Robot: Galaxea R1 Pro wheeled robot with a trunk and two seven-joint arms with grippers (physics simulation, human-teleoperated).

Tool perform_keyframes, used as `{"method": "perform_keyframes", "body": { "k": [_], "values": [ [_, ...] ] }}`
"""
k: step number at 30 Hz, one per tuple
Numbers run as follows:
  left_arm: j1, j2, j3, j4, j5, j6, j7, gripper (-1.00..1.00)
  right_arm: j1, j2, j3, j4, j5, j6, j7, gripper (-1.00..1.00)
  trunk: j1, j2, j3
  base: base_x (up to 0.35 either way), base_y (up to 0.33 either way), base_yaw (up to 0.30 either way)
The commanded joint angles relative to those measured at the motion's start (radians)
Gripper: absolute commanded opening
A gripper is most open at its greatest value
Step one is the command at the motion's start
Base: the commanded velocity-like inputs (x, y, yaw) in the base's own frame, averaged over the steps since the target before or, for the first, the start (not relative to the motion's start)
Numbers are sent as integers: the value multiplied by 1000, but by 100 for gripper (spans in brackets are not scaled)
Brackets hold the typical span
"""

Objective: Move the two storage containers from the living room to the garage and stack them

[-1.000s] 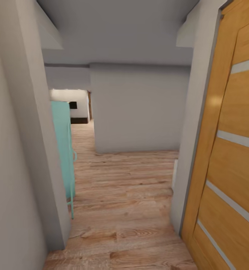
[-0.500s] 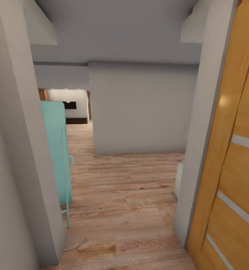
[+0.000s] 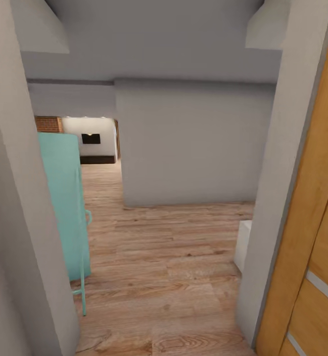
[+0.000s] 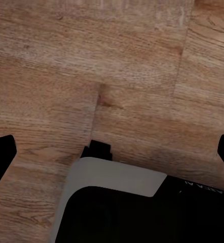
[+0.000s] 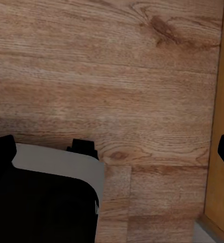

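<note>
1. My left gripper point(image 4: 112, 152): fingers wide apart, empty, hanging over wood-plank floor point(image 3: 159, 257) for travel.
2. My right gripper point(image 5: 114, 149): likewise.
3. Living room point(image 3: 92, 141): ahead, down the corridor; containers unseen.

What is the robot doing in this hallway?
It is rolling through a doorway, past an orange wooden door and a teal standing board, onto a wood-plank floor. Far down the hall you can see a room with a brick wall and a black TV. Both hands are open and empty, pointing down at the floor: left hand, right hand.
</note>
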Motion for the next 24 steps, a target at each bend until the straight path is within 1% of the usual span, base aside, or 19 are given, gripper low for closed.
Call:
{"method": "perform_keyframes", "body": {
  "k": [1, 7, 24],
  "values": [
    [-1, 0, -9, 0, 8, 0, 3, 100, -1, 0, 5, 2, 9, -3, -5, 100, 1, -1, -2, 322, 0, 108],
    [-1, 0, -8, 0, 8, 0, 3, 100, -1, -3, 6, 2, 9, -3, -5, 100, 1, -1, -4, 322, 0, 69],
    [-1, 0, -8, 0, 8, 0, 3, 100, -1, -7, 15, 1, 15, -4, -5, 100, 1, -1, -4, 322, 0, 2]
  ]
}}
